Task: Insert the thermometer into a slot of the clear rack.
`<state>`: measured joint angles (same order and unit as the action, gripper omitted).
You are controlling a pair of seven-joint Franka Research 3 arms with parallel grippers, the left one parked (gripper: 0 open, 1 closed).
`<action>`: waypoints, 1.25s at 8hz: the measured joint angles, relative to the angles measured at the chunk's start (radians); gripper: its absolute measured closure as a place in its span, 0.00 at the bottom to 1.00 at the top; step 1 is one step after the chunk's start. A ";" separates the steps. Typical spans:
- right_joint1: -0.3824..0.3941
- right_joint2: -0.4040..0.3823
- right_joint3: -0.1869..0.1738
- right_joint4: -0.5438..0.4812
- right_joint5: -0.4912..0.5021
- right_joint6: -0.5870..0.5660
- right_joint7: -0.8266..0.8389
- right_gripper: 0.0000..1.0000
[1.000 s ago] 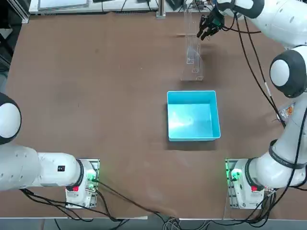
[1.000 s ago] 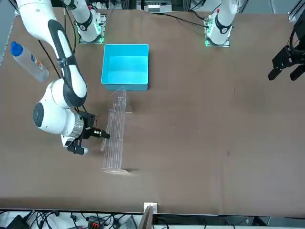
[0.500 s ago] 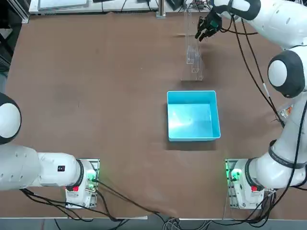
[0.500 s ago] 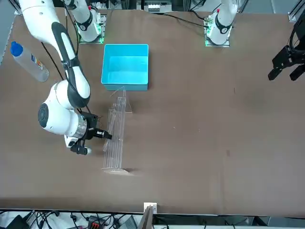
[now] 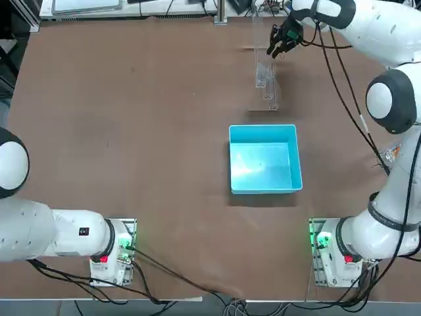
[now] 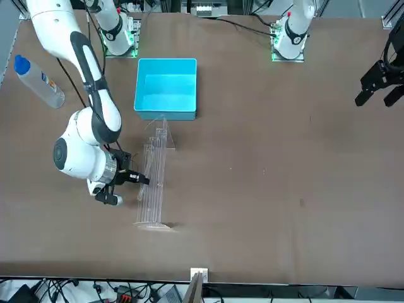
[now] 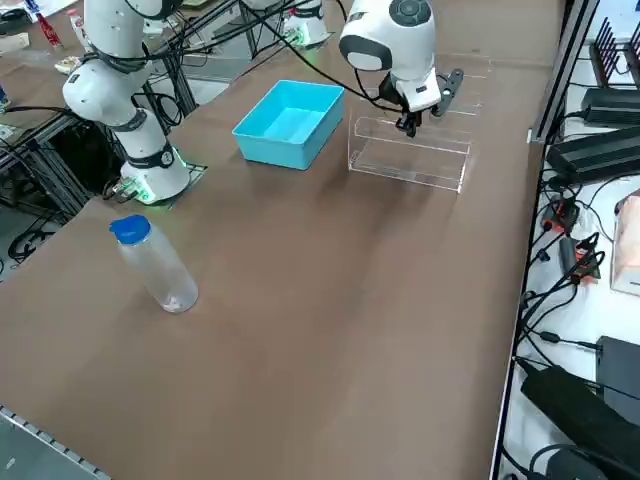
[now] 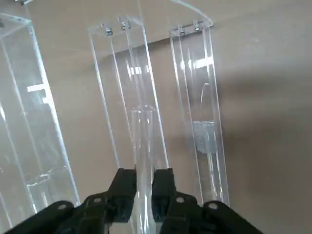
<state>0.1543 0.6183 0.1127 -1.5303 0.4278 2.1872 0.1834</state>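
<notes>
The clear rack [image 5: 265, 74] stands at the far side of the table beyond the blue box, a long transparent frame of thin rails [image 8: 195, 97]. My right gripper [image 5: 275, 49] hovers at the rack's right side, near its far end [image 6: 153, 183]. In the wrist view my gripper [image 8: 144, 178] is shut on the thermometer [image 8: 144, 139], a thin clear glass stick that runs out from between the fingers [image 8: 126, 183] and lies along one of the rack's slot rails. From the side, my gripper [image 7: 410, 124] hangs just over the rack's top edge [image 7: 410, 152].
An open light-blue box [image 5: 265, 128] sits mid-table, nearer the arm bases than the rack. A clear bottle [image 7: 155, 265] with a blue cap lies off to the robot's right [image 6: 38, 82]. Cables run along the table's right-hand edge.
My right gripper has shifted a little closer to the rack, still shut on the thermometer. The rack and the box have not moved.
</notes>
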 joint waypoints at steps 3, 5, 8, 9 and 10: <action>0.004 0.000 0.000 0.000 0.000 0.001 0.000 0.60; 0.008 0.001 0.000 0.000 0.000 0.002 0.000 0.56; 0.008 0.000 0.000 0.001 -0.002 0.005 -0.002 0.11; 0.008 -0.001 -0.003 0.002 -0.007 0.006 -0.002 0.00; 0.006 -0.004 -0.010 0.004 -0.028 0.006 -0.004 0.00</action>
<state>0.1604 0.6141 0.1032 -1.5262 0.3995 2.1929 0.1794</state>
